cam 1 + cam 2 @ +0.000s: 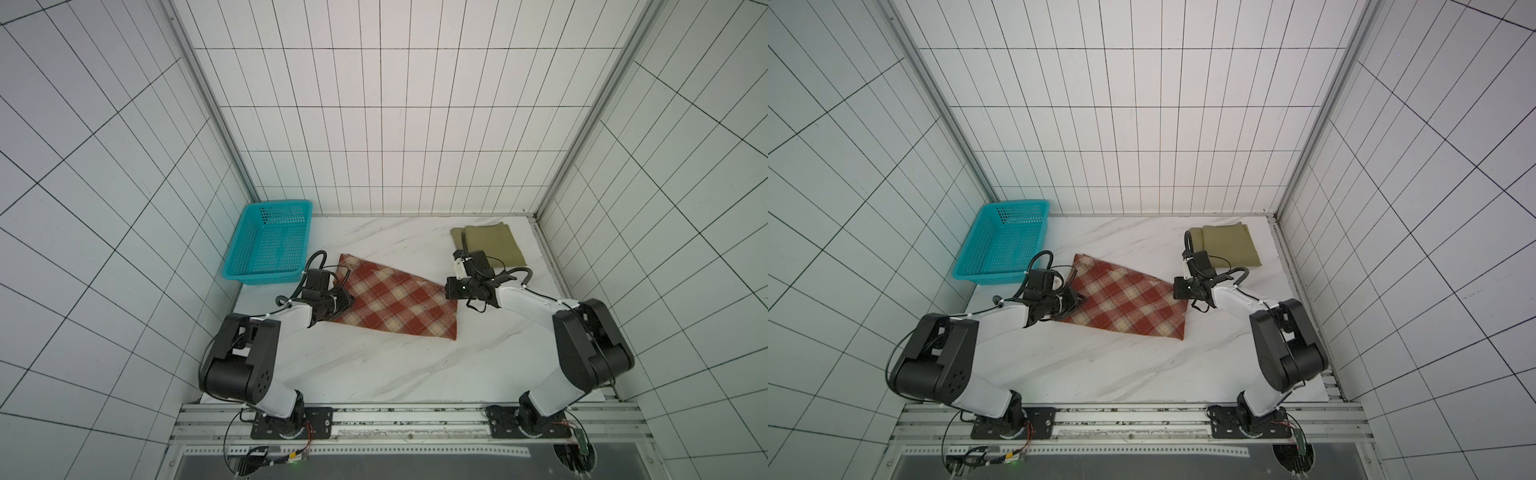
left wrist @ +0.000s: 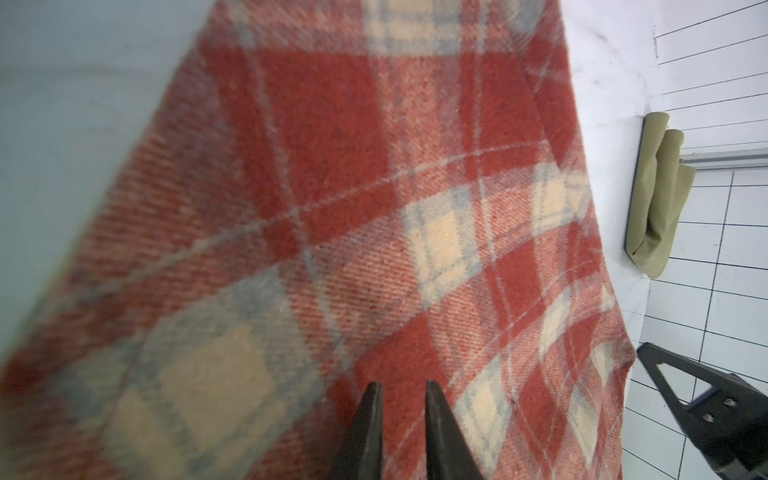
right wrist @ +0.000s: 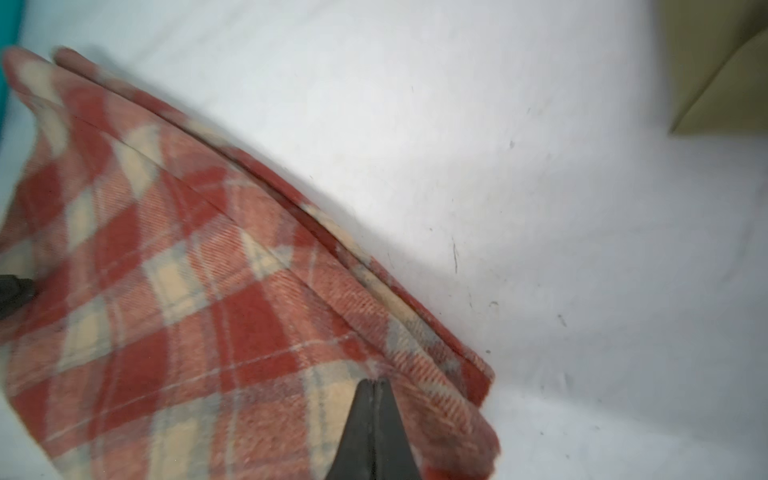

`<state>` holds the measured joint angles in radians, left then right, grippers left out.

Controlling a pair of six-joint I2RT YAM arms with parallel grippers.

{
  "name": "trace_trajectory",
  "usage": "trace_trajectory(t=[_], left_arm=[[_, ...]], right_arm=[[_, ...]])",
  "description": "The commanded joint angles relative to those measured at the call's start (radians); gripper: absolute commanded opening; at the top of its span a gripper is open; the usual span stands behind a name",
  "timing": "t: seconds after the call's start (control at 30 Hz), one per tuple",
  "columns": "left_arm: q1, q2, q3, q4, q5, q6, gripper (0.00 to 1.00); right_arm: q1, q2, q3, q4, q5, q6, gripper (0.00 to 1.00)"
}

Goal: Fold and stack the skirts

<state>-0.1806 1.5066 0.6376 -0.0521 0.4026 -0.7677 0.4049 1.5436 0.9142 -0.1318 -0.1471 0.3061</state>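
Observation:
The red-and-cream plaid skirt (image 1: 399, 303) (image 1: 1129, 303) lies as a slanted, folded sheet mid-table. My left gripper (image 1: 348, 300) (image 1: 1077, 299) is at its left edge. In the left wrist view its jaws (image 2: 401, 386) stand a narrow gap apart with plaid cloth (image 2: 332, 166) pinched between them. My right gripper (image 1: 451, 289) (image 1: 1177, 289) is at the skirt's right corner. Its jaws (image 3: 376, 382) are pressed together on a pucker of the plaid (image 3: 187, 311), whose edge rides slightly off the table. The olive-khaki skirt (image 1: 494, 243) (image 1: 1229, 243) lies folded at the back right, apart from both grippers.
A teal perforated basket (image 1: 276, 204) (image 1: 1017, 203) stands at the back left, close behind the left wrist. Tiled walls enclose the white marble table (image 1: 374, 365) on three sides. The arm bases sit on a rail along the front edge.

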Motion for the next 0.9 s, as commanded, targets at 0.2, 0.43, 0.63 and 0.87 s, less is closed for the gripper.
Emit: trace_trajectory(t=[0.2,0.43,0.63,0.87], left_arm=[[-0.005,0.003,0.031,-0.038,-0.013,0.03,0.2],[0.001,0.054,0.023,-0.013,-0.02,0.044,0.2],[0.013,0.057,-0.003,-0.033,-0.058,0.061,0.2],[0.016,0.022,-0.061,-0.035,-0.079,0.057,0.2]], right_arm=[[0.245,-0.084,0.026,-0.001,-0.061,0.04,0.04],[0.264,0.002,-0.085,0.151,-0.126,0.117,0.02],[0.264,0.056,-0.168,0.198,-0.129,0.131,0.0],[0.27,0.128,-0.177,0.149,-0.106,0.092,0.0]])
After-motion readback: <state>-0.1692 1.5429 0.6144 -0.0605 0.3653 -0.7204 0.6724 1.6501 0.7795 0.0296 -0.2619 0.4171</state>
